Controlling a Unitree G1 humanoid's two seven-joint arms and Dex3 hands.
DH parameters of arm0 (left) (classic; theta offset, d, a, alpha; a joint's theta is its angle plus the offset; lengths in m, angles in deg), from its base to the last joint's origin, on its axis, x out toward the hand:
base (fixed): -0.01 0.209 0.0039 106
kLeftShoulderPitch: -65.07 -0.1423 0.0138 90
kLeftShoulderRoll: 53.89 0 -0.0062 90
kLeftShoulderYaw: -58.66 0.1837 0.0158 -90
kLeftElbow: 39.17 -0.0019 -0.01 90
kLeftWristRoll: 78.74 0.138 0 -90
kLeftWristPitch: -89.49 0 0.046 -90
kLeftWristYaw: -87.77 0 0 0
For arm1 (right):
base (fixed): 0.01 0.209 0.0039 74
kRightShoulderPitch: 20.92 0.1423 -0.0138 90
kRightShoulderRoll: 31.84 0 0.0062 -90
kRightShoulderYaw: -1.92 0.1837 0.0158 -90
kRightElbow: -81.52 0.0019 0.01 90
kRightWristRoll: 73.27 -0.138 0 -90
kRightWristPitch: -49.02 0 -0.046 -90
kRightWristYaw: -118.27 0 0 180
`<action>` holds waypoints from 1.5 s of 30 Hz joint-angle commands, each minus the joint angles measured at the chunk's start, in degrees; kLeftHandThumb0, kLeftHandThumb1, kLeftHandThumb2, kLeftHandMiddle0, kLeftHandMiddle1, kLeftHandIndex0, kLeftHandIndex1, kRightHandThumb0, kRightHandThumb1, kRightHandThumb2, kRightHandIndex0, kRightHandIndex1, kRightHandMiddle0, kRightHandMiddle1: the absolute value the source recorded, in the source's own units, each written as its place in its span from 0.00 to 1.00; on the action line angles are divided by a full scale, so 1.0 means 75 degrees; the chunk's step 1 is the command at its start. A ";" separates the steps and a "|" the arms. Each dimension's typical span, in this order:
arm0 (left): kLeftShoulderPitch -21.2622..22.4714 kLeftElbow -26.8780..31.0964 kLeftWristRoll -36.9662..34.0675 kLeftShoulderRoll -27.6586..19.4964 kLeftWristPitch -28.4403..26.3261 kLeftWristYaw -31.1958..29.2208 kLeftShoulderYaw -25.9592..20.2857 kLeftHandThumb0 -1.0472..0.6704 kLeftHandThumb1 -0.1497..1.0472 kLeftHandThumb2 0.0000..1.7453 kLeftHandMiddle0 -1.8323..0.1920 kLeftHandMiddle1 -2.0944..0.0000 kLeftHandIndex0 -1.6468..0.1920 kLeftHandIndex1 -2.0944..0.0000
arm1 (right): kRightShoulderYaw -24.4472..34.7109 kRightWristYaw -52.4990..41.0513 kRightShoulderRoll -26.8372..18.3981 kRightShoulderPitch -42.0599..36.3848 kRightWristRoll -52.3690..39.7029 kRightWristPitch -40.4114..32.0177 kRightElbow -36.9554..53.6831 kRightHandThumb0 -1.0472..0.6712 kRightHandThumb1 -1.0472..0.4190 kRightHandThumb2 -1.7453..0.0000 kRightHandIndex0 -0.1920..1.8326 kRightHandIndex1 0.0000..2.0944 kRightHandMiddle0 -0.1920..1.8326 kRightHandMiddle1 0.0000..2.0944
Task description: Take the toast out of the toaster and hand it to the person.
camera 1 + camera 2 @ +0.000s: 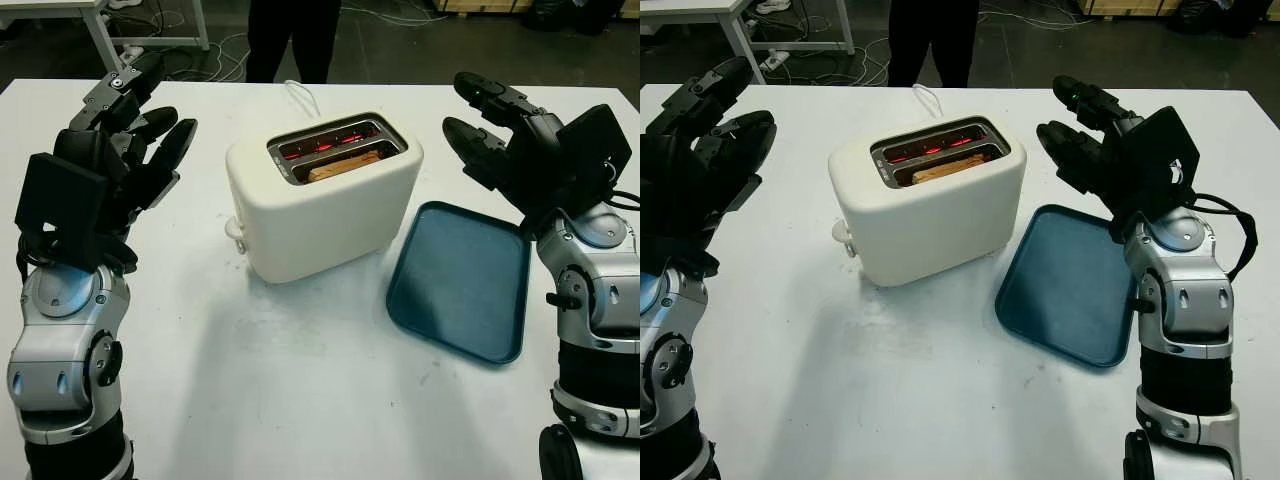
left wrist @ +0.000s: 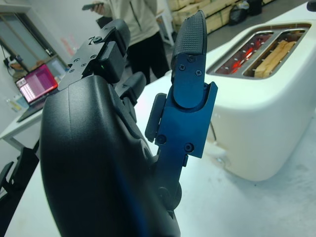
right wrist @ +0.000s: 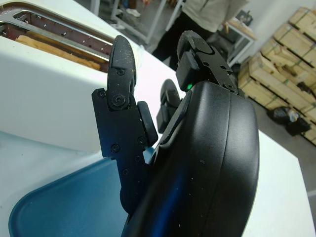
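Cream toaster (image 1: 320, 205) holds the toast (image 1: 343, 165); I've grasped nothing yet.
Left hand (image 1: 120, 150) and right hand (image 1: 500, 125) flank it, open; next I reach in.

toaster: cream-white rounded plastic toaster (image 1: 325, 200), its two slots rimmed in silver metal
far slot: red-orange glowing heating wires (image 1: 325, 141)
near slot: golden-brown slice of toast (image 1: 343, 165)
tray, right of the toaster: dark teal-blue flat plastic tray (image 1: 462, 279)
table under the toaster: plain white tabletop (image 1: 300, 380)
hands, either side of the toaster: matte black left hand (image 1: 130, 150) and right hand (image 1: 500, 125), on silver-grey forearms
person beyond the toaster: black trousers (image 1: 290, 38), beige top (image 2: 136, 17)
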 commanded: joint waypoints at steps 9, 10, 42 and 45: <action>-0.0064 0.0030 0.0059 -0.0153 0.0066 -0.0105 -0.0028 0.25 0.89 0.16 0.91 0.58 0.74 0.87 | -0.0017 0.0015 -0.0101 0.0108 0.0018 -0.0121 0.0169 0.35 0.09 0.79 0.26 0.01 0.26 0.00; -0.0058 0.0046 0.0053 -0.0148 0.0038 -0.0090 -0.0032 0.25 0.89 0.16 0.91 0.58 0.75 0.87 | -0.0030 0.0024 -0.0103 0.0112 0.0034 -0.0123 0.0166 0.35 0.09 0.79 0.26 0.01 0.26 0.00; -0.0050 0.0071 -0.0078 -0.0033 0.0018 -0.0028 -0.0094 0.24 0.89 0.13 0.91 0.58 0.83 0.73 | -0.0157 -0.0068 -0.0266 0.0098 0.0137 -0.0095 0.0206 0.34 0.09 0.78 0.26 0.01 0.26 0.00; -0.0052 0.0049 0.0057 -0.0124 0.0080 -0.0044 -0.0036 0.23 0.89 0.14 0.91 0.58 0.83 0.72 | -0.0179 -0.0026 -0.0278 0.0111 0.0144 -0.0132 0.0231 0.34 0.09 0.77 0.26 0.01 0.26 0.00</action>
